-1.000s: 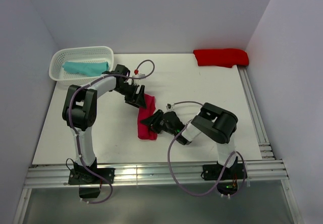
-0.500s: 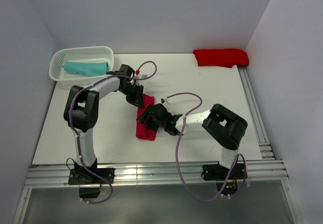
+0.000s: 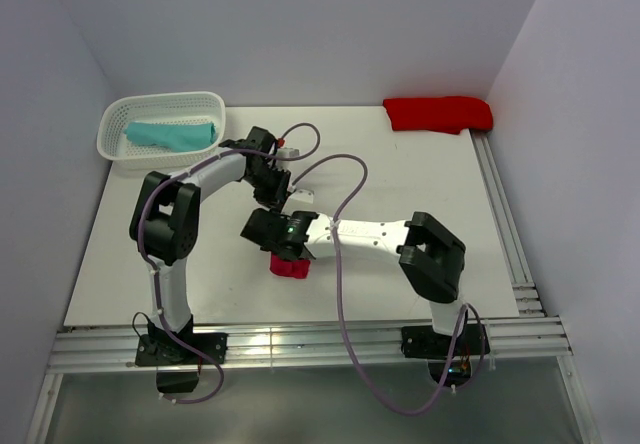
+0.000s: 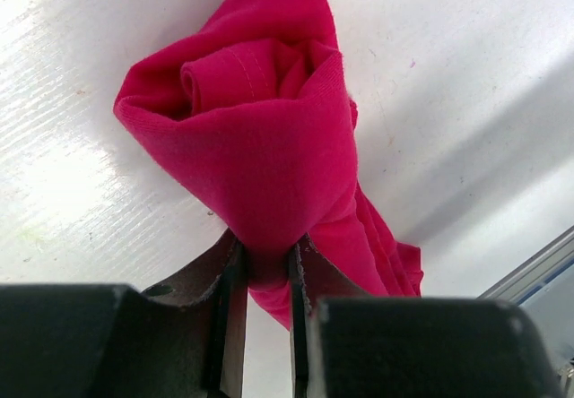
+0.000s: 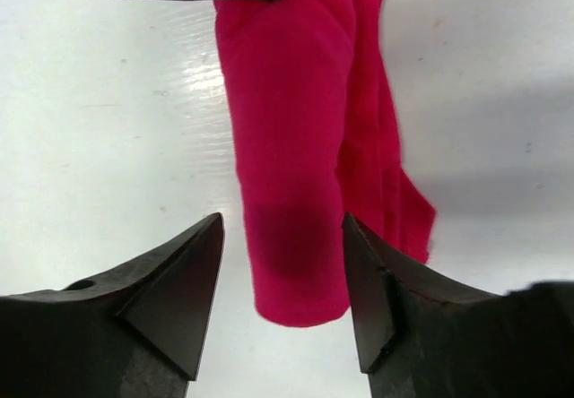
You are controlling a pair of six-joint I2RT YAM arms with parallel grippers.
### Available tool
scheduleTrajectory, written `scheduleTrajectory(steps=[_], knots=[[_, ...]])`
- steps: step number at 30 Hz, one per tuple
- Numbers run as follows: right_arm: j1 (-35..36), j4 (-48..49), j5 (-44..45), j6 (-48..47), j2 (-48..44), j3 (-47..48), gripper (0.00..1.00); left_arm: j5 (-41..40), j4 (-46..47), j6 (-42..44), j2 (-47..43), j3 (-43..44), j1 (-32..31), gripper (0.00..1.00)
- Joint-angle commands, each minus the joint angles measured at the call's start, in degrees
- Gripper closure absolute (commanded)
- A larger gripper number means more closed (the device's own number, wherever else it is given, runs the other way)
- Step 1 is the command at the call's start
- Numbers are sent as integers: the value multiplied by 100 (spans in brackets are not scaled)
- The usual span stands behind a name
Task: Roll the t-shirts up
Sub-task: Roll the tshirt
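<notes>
Two tools were on one garment at that moment. The raspberry-crimson t-shirt (image 4: 260,138) lay on the desk (image 3: 400,179) near its middle, already wound into a tight roll; I could see the spiral of cloth at its open end from the left wrist camera. The left tool (image 4: 266,272) was narrowed hard onto a fold at the far end of that roll, its fingers (image 4: 224,326) pinching cloth between them. I judged that grip was there to pin the roll so it could not spring open.

The right tool (image 5: 282,272) stood wide, one finger on each side of the near end, astride the roll rather than gripping it. From the right wrist camera I saw desk between the left finger and the cloth, so nothing was held there. I read that as lining up for a squeeze or a tuck of the loose tail that showed beside the roll.

The scarlet t-shirt (image 3: 438,113) sat bundled at the far right corner, well apart from both arms. The teal t-shirt (image 3: 170,134) lay inside the white lattice basket (image 3: 108,129) at the far left. I could not tell whether either of these was properly rolled.
</notes>
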Motion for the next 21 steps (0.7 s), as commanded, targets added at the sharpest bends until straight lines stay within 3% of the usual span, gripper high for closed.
scheduleTrajectory(steps=[1, 12, 16, 21], knots=[[36, -918, 698, -267, 280, 463, 38, -582, 129, 47, 7, 114, -84, 87], [132, -1523, 997, -479, 1220, 1571, 43, -652, 32, 65, 130, 237, -154, 86], [273, -2042, 1287, -330, 1335, 1966, 43, -652, 6, 56, 183, 298, -172, 86], [361, -1981, 1375, -461, 1379, 2116, 42, -652, -3, 39, 209, 334, -198, 85]])
